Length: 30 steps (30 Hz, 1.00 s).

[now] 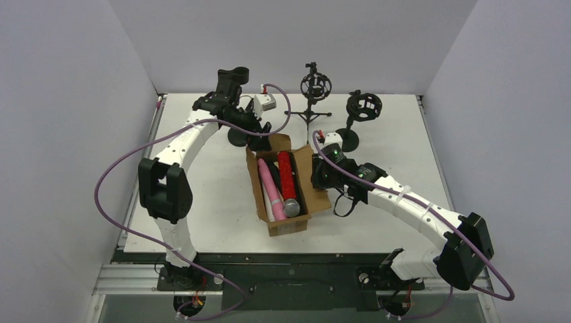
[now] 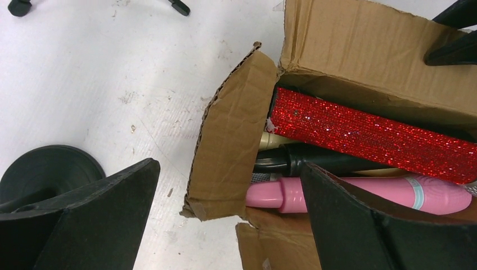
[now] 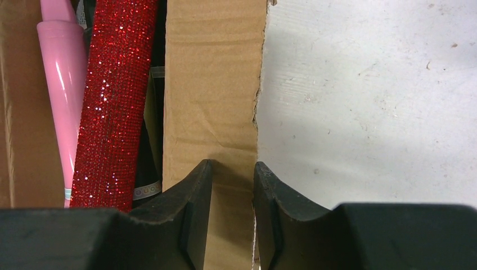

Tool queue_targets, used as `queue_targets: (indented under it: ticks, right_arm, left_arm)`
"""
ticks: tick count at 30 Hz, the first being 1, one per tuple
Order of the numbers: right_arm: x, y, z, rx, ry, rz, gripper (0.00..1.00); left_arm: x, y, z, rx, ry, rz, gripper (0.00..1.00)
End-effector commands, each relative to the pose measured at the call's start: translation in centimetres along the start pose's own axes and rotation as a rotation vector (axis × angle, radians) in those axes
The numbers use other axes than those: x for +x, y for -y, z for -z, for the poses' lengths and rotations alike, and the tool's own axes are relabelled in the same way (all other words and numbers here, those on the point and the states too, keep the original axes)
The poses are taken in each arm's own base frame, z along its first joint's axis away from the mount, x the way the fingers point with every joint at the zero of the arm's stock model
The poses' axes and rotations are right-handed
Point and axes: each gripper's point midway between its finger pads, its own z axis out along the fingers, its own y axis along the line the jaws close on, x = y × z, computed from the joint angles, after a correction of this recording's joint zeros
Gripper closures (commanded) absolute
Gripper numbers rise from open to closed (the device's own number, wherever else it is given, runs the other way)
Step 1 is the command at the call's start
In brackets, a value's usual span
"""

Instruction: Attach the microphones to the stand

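Several microphones lie in a brown cardboard box (image 1: 286, 227): a pink one (image 1: 272, 188), a glittery red one (image 1: 287, 176) with a grey head (image 1: 291, 207), and darker ones beneath. Three black stands (image 1: 315, 87) (image 1: 363, 106) (image 1: 232, 76) rise at the back. My left gripper (image 2: 228, 169) is wide open over the box's torn corner flap (image 2: 236, 135), with the red (image 2: 371, 135), pink (image 2: 394, 194), black (image 2: 315, 160) and cream (image 2: 270, 140) microphones beside it. My right gripper (image 3: 232, 169) has its fingers a narrow gap apart over the box's side flap (image 3: 214, 84), next to the red microphone (image 3: 115, 101).
A round black stand base (image 2: 50, 169) sits just left of the left gripper. A small white block (image 1: 268, 102) is part of the left arm's wrist. Purple cables loop beside both arms. White walls close the table on three sides.
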Motion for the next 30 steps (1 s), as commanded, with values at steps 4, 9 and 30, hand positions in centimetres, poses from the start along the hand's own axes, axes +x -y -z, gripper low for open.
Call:
queue_targets:
  ticks: [4,9,30]
  right_arm:
    - [1.0,-1.4,-0.3,-0.092,-0.021,0.028,0.84]
    - [1.3,-3.2,-0.6,-0.181,-0.045,0.024,0.89]
    - [-8.6,-12.1,5.0,-0.19,0.162,0.214,0.5]
  left_arm:
    - [-0.2,-0.8,-0.1,0.032,0.042,-0.05,0.11]
    - [0.1,-0.7,0.1,0.03,0.042,-0.063,0.52]
    - [1.7,0.1,9.7,-0.105,0.149,0.295,1.0]
